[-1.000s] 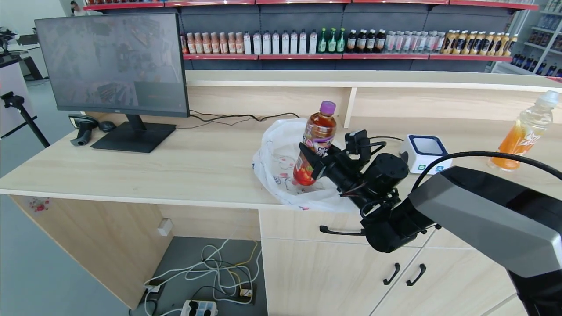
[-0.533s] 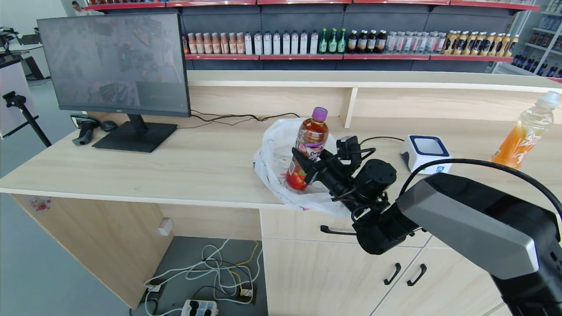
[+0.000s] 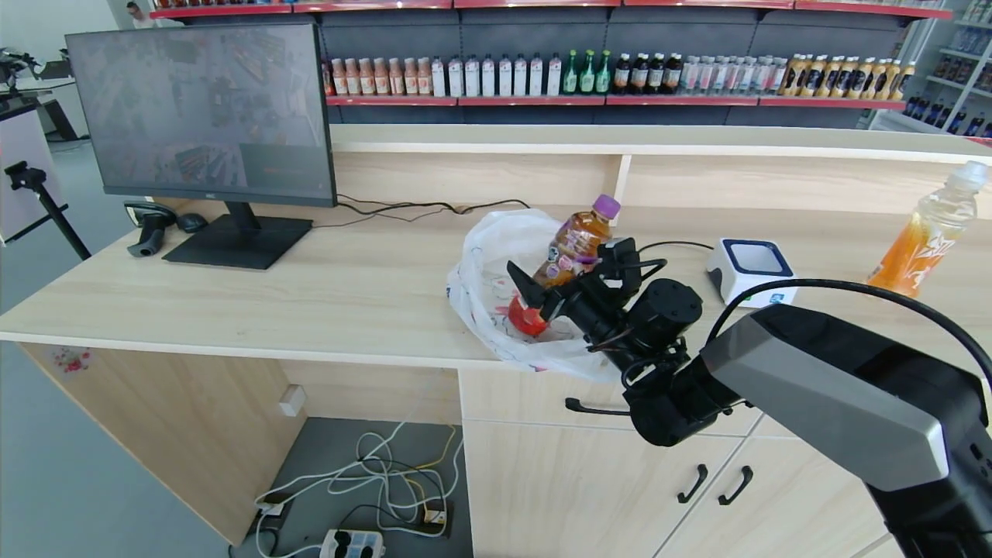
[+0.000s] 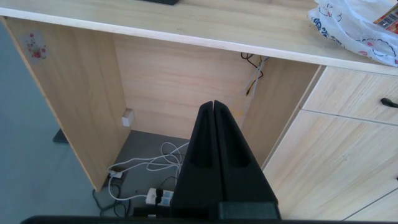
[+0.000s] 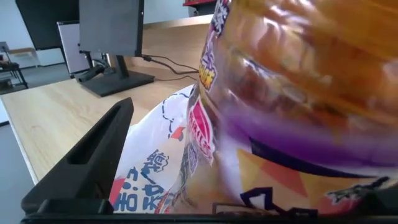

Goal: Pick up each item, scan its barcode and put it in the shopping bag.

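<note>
1. I am holding my right hand (image 3: 545, 288) wide inside the mouth of the shopping bag (image 3: 482, 267). In the right wrist view, 1 finger (image 5: 87, 155) is standing apart from the purple-capped bottle (image 3: 575, 242), and bag plastic is showing in the gap.
2. The bottle is sitting between this hand's fingers, with its base down in the bag and its cap tipping back toward my wrist. I am judging that it is leaning because nothing is clamping it, so this is the drop-off step for this item.
3. The bag is lying slumped open on the desk (image 3: 310, 287) just under my right hand. I am taking that as the reason the hand is sitting low and angled in from the desk's front edge.
4. The white scanner box (image 3: 750, 268) is sitting window-up just right of my right wrist, near the bag, probably so the trip from scan to bag is short.
5. My left hand (image 4: 214, 107) is hanging pinched closed and empty below the desk's edge, well apart from the bag and out of the way.
6. I am counting 2 bottles on the desk: 1 in the bag and 1 orange drink bottle (image 3: 926, 232) beyond the scanner box, well apart from my right hand and probably awaiting its turn. There are also 1 bag, 1 scanner box, and 1 handheld scanner (image 3: 147, 229) beside 1 monitor (image 3: 203, 116), far off to my right hand's left.
</note>
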